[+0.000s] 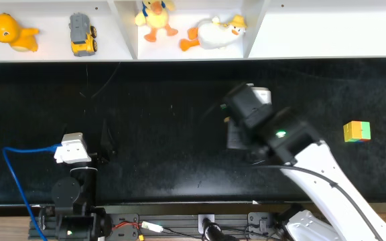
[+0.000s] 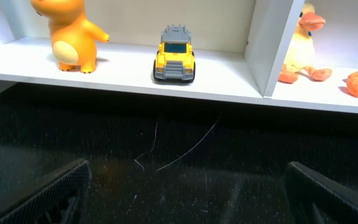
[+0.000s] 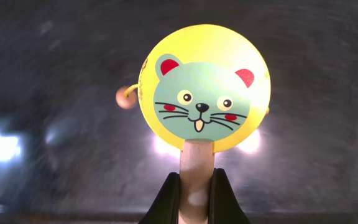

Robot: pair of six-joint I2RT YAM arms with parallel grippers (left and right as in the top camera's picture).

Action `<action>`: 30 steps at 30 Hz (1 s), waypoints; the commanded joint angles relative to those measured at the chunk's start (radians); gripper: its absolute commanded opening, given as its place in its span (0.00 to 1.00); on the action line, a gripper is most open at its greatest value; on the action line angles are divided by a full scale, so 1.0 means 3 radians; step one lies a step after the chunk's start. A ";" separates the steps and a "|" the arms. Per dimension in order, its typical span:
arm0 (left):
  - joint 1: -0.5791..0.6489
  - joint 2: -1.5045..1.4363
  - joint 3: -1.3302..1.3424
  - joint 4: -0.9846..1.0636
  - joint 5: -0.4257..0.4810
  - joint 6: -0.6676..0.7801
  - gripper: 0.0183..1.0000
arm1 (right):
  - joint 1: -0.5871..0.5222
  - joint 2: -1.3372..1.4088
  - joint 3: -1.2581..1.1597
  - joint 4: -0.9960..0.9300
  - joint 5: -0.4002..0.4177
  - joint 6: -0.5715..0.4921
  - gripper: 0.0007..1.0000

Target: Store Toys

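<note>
Yellow drum (image 3: 204, 87) with a cat face hung over the black counter (image 1: 159, 134). The right end effector (image 3: 196, 190) was clamped on its wooden handle (image 3: 196, 155). The left end effector (image 2: 188, 186) was wide open and held nothing, facing the shelf (image 2: 135, 78).

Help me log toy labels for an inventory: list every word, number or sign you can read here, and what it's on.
No text here can be read.
On the rattle: a drawn cat face, no letters; the marks at its rim are too blurred to read.
On the truck: no print can be made out.
On the cube: plain coloured squares, no signs.
</note>
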 commanded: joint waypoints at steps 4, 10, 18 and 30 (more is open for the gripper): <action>-0.0022 -0.0042 -0.0031 0.0010 0.0045 -0.0036 1.00 | -0.0755 -0.0098 -0.0045 0.0083 0.0253 0.0004 0.05; -0.0022 -0.0042 -0.0031 0.0010 0.0045 -0.0036 1.00 | -0.1218 -0.0075 -0.0048 0.0478 0.0249 -0.0587 0.05; -0.0022 -0.0042 -0.0031 0.0010 0.0045 -0.0036 1.00 | -0.1568 0.0221 -0.0057 0.0913 -0.0006 -0.1134 0.05; -0.0022 -0.0042 -0.0031 0.0010 0.0045 -0.0036 1.00 | -0.1667 0.0815 -0.0056 0.1530 -0.0085 -0.1775 0.05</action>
